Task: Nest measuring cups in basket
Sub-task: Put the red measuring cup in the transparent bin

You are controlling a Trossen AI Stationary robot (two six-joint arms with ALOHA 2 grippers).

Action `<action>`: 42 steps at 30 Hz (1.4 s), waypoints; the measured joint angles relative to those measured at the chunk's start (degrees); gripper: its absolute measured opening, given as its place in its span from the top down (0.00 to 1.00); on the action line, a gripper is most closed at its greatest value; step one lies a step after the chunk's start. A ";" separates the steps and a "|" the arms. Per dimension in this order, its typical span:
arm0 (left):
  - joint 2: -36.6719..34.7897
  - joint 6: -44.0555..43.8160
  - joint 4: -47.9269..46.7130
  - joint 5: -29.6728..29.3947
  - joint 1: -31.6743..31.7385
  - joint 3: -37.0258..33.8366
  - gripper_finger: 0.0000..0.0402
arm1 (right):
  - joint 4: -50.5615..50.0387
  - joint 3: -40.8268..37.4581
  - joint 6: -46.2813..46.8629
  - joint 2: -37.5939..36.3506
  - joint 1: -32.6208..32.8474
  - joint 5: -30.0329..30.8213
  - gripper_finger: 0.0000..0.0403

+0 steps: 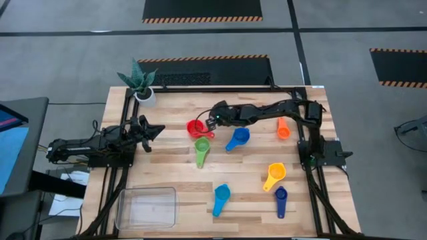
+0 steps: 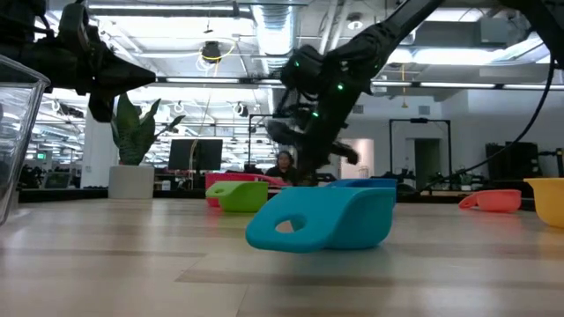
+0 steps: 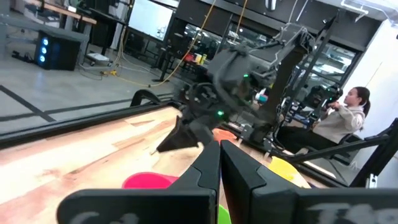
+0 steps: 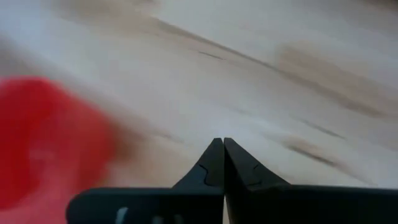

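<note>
Closest to your low camera lies the light blue cup (image 2: 326,218), well short of the working gripper. Your right gripper (image 1: 215,122) has its fingers pressed together with nothing between them, tip down just beside the red cup (image 1: 195,127); in the right wrist view the red cup (image 4: 50,143) is at the left edge, with bare table just off the closed fingertips. Just past the red cup from that gripper sits the green cup (image 1: 201,152), handle pointing toward the table's near edge. On the gripper's other side, near its forearm, lies the medium blue cup (image 1: 237,139). Farther out along the right arm rests an orange-red cup (image 1: 283,127). Well away from the gripper, toward the near edge, you have the yellow cup (image 1: 274,175), the dark blue cup (image 1: 281,201) and the light blue cup (image 1: 221,198). The basket (image 1: 146,207) sits apart from all the cups at the near left corner, nothing in it. Your left gripper (image 1: 155,131) waits above the left side of the table, fingers closed on nothing, pointing toward the red cup. A potted plant (image 1: 140,83) stands at the far left corner.
</note>
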 joint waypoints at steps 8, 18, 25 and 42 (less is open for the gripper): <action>0.00 0.97 0.00 -0.03 0.00 0.00 1.00 | 4.52 -0.07 -0.24 0.09 2.04 5.80 0.98; 0.00 0.93 0.01 -0.09 0.00 0.00 1.00 | 6.72 0.99 0.21 5.05 5.27 2.76 0.98; 0.28 0.89 -0.04 -0.09 0.00 0.00 1.00 | 17.33 6.66 -11.50 8.49 7.67 -17.70 0.96; 1.51 -1.62 0.07 -0.09 0.00 0.02 1.00 | -34.52 20.70 -7.52 2.47 7.43 13.79 0.98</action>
